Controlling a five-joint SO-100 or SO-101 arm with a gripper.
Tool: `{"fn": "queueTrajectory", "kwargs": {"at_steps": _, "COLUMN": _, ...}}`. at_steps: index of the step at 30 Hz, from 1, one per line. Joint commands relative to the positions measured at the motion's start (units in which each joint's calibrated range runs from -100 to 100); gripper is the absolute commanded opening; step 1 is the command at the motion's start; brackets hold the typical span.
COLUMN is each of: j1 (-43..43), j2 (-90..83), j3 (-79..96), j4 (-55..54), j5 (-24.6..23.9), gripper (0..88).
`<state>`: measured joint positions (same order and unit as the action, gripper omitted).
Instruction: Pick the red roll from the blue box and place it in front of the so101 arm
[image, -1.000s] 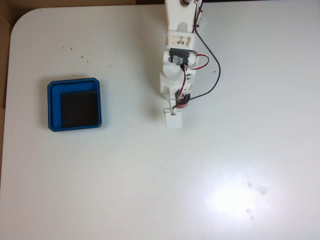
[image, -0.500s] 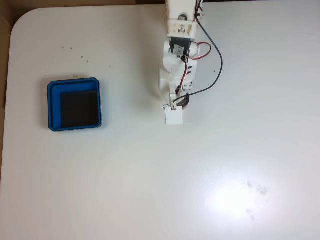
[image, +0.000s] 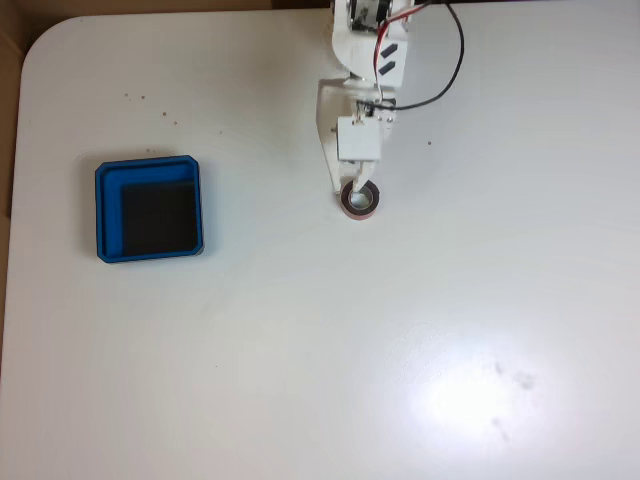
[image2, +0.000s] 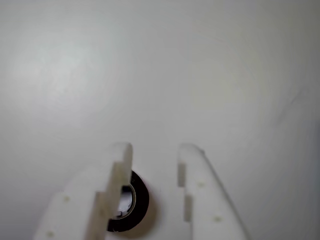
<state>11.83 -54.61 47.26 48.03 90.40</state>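
Fixed view, left to right. The blue box sits flat on the white table at the left side, well apart from everything else; raised rim, rounded corners, black inner floor bare. A few small dark specks mark the tabletop above it.

Centre-right, at the top edge: the so101 arm reaches downward in the picture, white shell, with red, white and black wires looping off to its right. A small white square tag hangs at its lower end.

Just below the tag lies the red roll, flat on the table (red outer side, dark face, pale core). It is out of the box and well to the right of it, directly before the arm's tip. A narrow white finger reaches down to the roll's upper edge; whether it touches cannot be told from this height.

A bright glare patch and some faint smudges show at lower right.

Wrist view, left to right. The gripper enters from the bottom edge, its two white fingers spread apart with bare table between them, pinching nothing. The red roll lies under and just inside the left finger, partly hidden by it. The right finger stands apart from the roll.
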Motion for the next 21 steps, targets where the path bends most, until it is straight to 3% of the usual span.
{"fn": "queueTrajectory", "kwargs": {"at_steps": 1, "j1": -1.22, "j2": -6.34, "j3": 1.43, "j4": -1.00, "j5": 0.49, "gripper": 7.7}}
{"fn": "queueTrajectory", "kwargs": {"at_steps": 8, "j1": -7.97, "j2": -18.46, "j3": 13.38, "j4": -1.16, "j5": 0.40, "gripper": 7.7}}
{"fn": "queueTrajectory", "kwargs": {"at_steps": 21, "j1": -11.58, "j2": -33.76, "j3": 31.44, "j4": -2.90, "j5": 0.31, "gripper": 7.7}}
